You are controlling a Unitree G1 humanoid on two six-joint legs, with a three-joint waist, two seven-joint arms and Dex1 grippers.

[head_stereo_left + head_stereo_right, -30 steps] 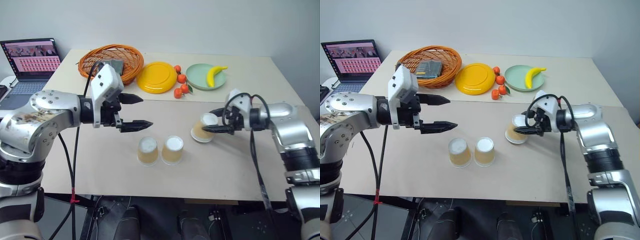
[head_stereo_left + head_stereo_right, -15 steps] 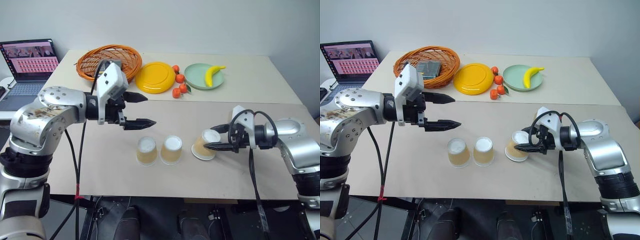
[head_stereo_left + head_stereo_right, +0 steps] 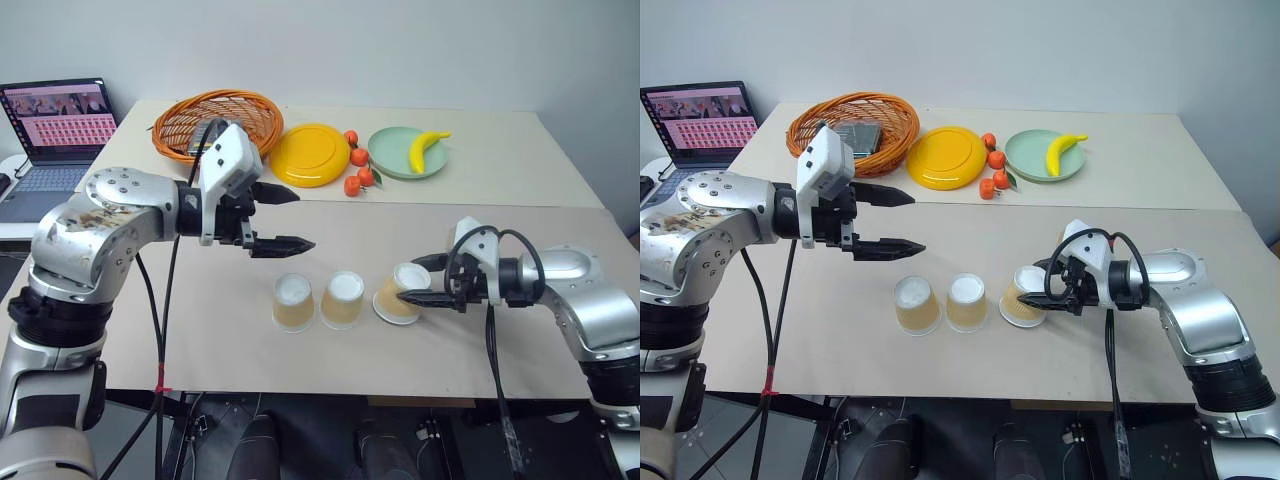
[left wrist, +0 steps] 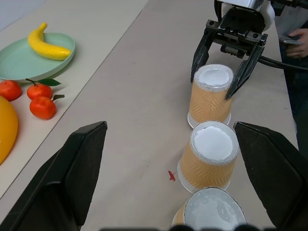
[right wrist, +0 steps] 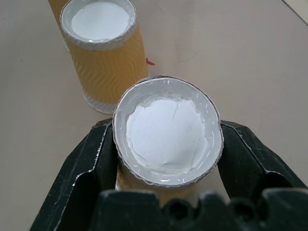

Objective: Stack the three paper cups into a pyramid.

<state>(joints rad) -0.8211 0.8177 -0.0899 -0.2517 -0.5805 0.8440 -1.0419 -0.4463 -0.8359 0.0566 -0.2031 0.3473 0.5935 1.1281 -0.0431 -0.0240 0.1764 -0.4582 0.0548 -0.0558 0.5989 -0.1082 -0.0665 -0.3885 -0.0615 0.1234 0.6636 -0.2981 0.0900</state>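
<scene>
The right end effector, clamped on the third cup, has drawn it beside the two base cups. Left end effector hovers spread wide, empty. Lifting onto the pair remains.

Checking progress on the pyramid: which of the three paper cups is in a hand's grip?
The rightmost cup, clamped between the right hand's fingers. The other two cups stand side by side, untouched, left of it.
</scene>
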